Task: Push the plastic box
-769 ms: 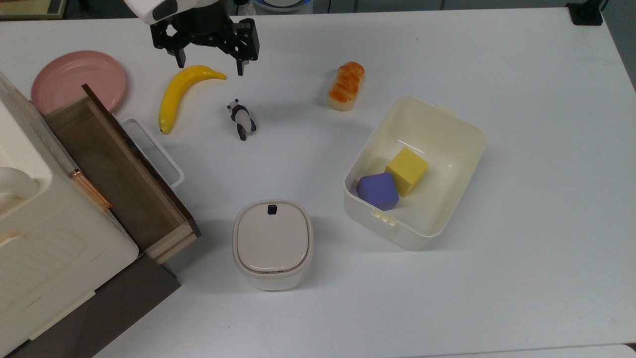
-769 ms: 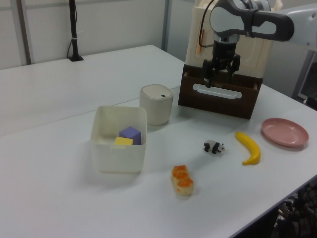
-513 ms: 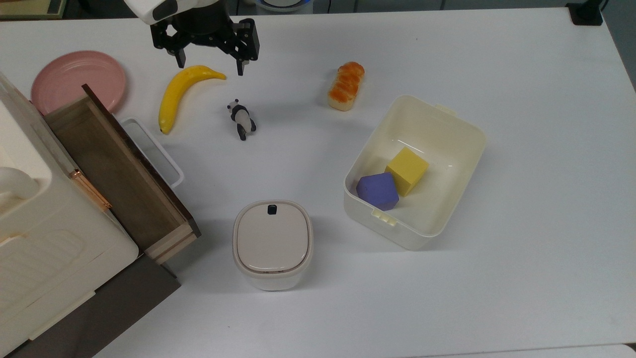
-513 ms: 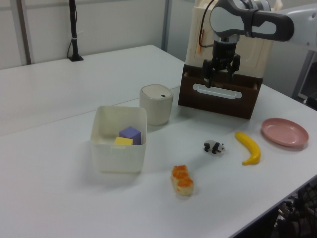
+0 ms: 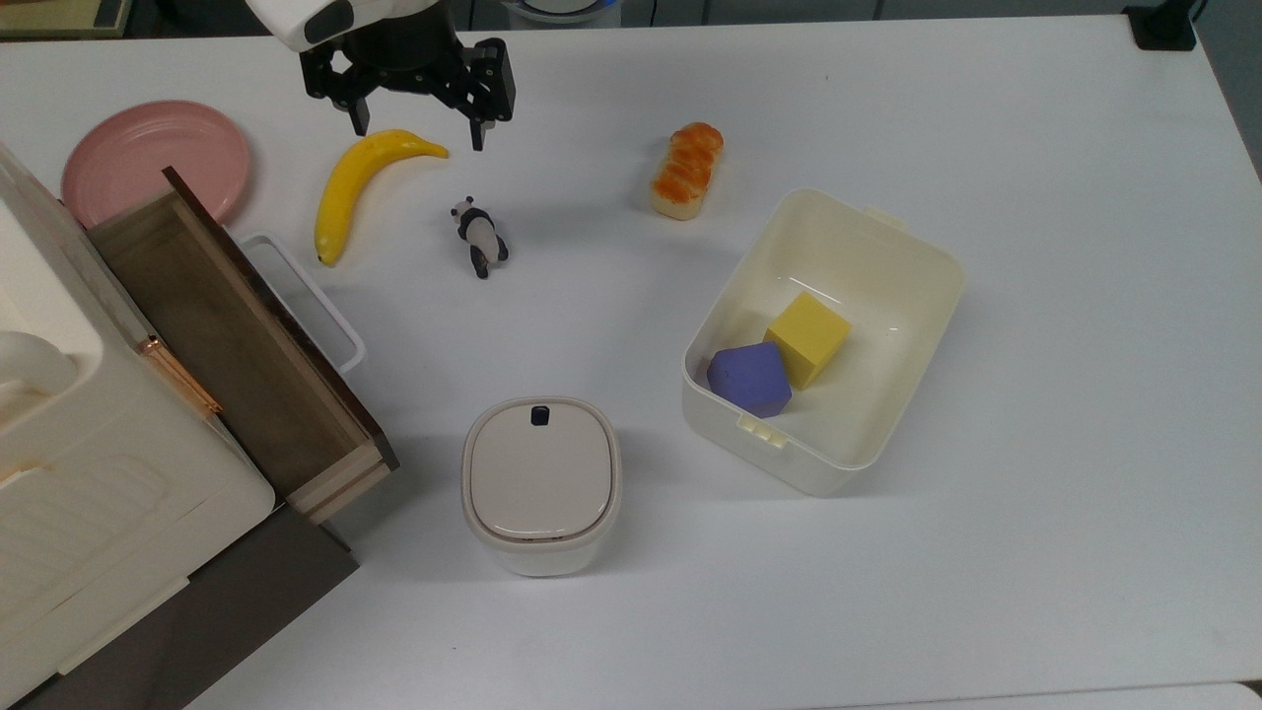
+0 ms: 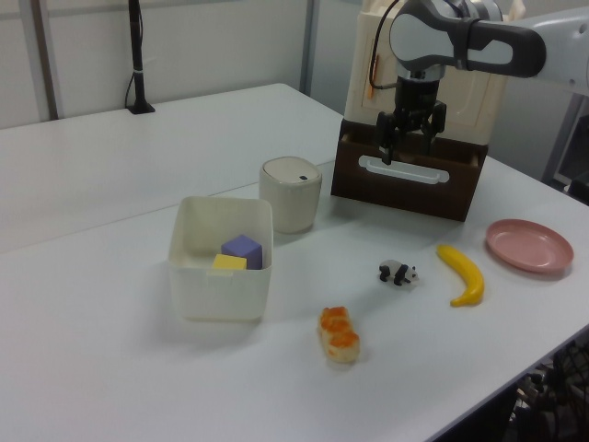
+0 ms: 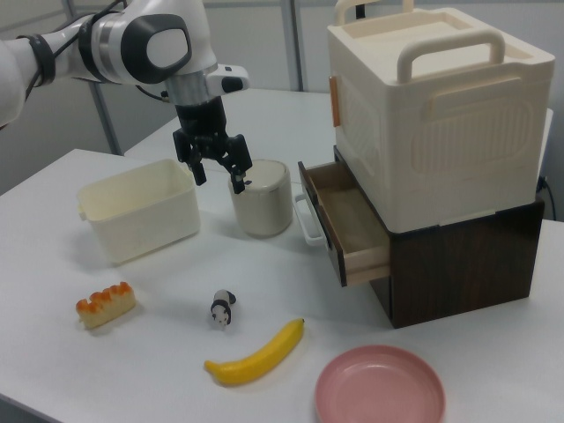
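Note:
The plastic box (image 5: 877,286) is a cream-white open tub on the table at the top view's right. A yellow cube (image 5: 808,337) and a purple block (image 5: 749,379) lie inside it. The box (image 6: 221,276) sits at the left view's left and, seen as the box (image 7: 141,220), at the right view's left. My gripper (image 5: 418,133) hangs open above the table by the banana's tip, far to the top view's left of the box. The gripper (image 6: 403,147) is raised well off the surface, and nothing is between the fingers of the gripper (image 7: 220,179).
A banana (image 5: 360,187), a toy panda (image 5: 478,237) and a bread piece (image 5: 687,170) lie between gripper and box. A lidded white bin (image 5: 540,483) stands near the box. A pink plate (image 5: 153,158) and a cabinet with an open wooden drawer (image 5: 227,335) fill the top view's left.

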You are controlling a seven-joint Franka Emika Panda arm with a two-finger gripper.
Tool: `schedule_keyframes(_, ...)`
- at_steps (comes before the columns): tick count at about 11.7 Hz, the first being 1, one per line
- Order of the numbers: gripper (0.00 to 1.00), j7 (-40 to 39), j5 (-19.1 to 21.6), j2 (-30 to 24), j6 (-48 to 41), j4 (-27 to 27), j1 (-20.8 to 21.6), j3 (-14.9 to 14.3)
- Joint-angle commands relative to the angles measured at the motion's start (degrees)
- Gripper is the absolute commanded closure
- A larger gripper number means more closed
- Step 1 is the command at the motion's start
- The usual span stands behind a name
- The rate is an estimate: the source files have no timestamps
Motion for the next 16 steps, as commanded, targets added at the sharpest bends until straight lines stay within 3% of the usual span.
schedule_keyframes(1,0.0,-4.7,1.0,-0.6,-1.2,-0.7,0.8,-0.2)
schedule_keyframes(5,0.0,-7.1,1.4,-0.3,-0.8,-0.5,4.3,0.2)
schedule_keyframes(8,0.0,-17.8,1.7,0.2,-0.8,1.1,9.6,0.2)
schedule_keyframes(10,0.0,-23.3,4.7,1.8,0.3,2.0,12.0,0.2)
schedule_keyframes(13,0.0,-37.5,5.4,4.8,3.3,2.6,15.5,-0.2)
schedule_keyframes(16,0.0,-38.7,5.0,8.8,7.9,3.0,19.0,-0.2)
